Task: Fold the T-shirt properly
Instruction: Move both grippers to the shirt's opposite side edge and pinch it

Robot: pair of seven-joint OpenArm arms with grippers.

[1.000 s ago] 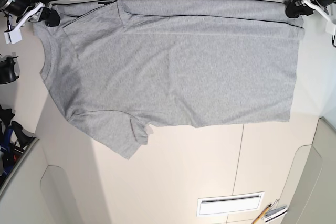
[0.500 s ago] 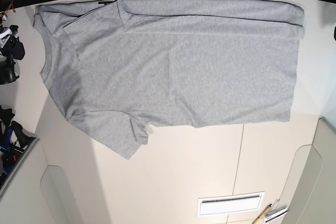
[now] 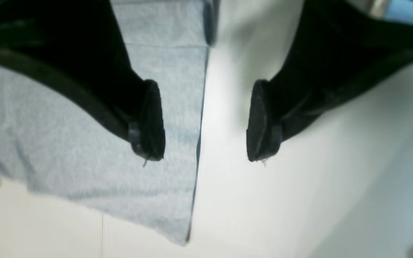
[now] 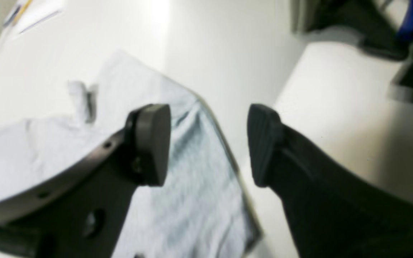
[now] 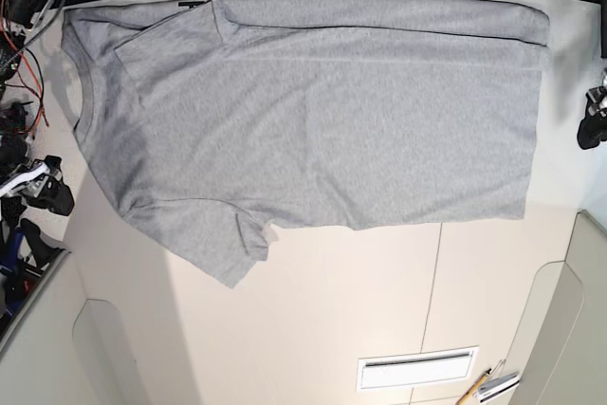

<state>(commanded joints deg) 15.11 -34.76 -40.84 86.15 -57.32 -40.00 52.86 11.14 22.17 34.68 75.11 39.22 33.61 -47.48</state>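
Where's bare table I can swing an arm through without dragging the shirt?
The white table is bare in the base view's lower half, between the heather-grey cotton T-shirt and the white slotted panel. Narrow bare strips flank the shirt, where the open left gripper and open right gripper hang. The top of that view is crowded: cloth reaches the table's edge.

A pale cream table (image 5: 379,310) carries the grey T-shirt (image 5: 322,120), spread flat across its far half. A white slotted panel (image 5: 415,368) lies near its front right.
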